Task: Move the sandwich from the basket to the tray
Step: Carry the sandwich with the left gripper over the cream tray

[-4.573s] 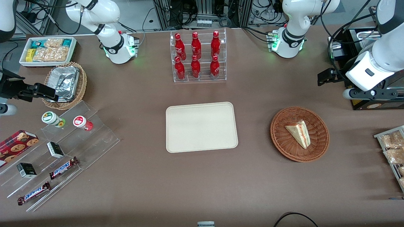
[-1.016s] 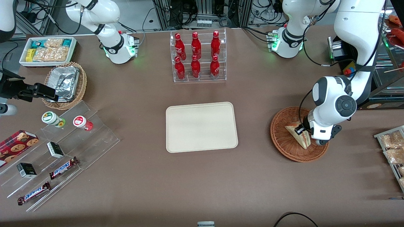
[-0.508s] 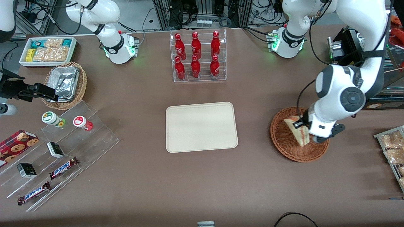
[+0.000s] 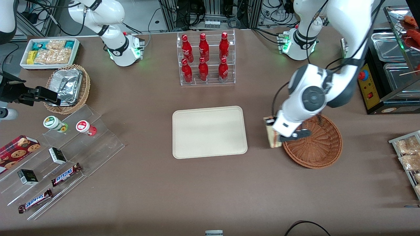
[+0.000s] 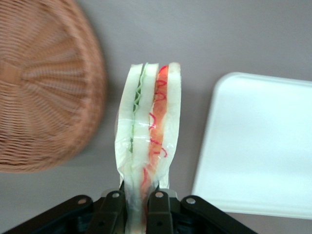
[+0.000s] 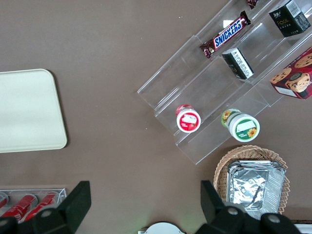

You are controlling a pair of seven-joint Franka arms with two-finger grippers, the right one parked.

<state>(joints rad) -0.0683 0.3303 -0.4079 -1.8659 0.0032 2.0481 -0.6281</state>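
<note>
The sandwich (image 4: pixel 271 138), a pale wedge with red and green filling at its edge (image 5: pixel 148 126), hangs in the air with my left gripper (image 4: pixel 275 131) shut on it. It is over bare table between the reddish-brown wicker basket (image 4: pixel 320 148) and the cream tray (image 4: pixel 209 131), just off the basket's rim. The wrist view shows both black fingers (image 5: pixel 157 209) pinching the wedge's thin end, with the gripper (image 5: pixel 138 207), the basket (image 5: pixel 44 87) and the tray (image 5: pixel 258 146) all in sight. Nothing lies in the basket or on the tray (image 6: pixel 27 112).
A clear rack of red bottles (image 4: pixel 206 59) stands farther from the front camera than the tray. Toward the parked arm's end are an acrylic step shelf with candy bars (image 4: pixel 65 154), a tan basket with foil (image 4: pixel 67 87) and a white snack bin (image 4: pixel 49 52). Bagged snacks (image 4: pixel 408 157) lie at the working arm's end.
The gripper closed on the sandwich in the basket, lifted it, and has carried it out over the basket's rim toward the tray.
</note>
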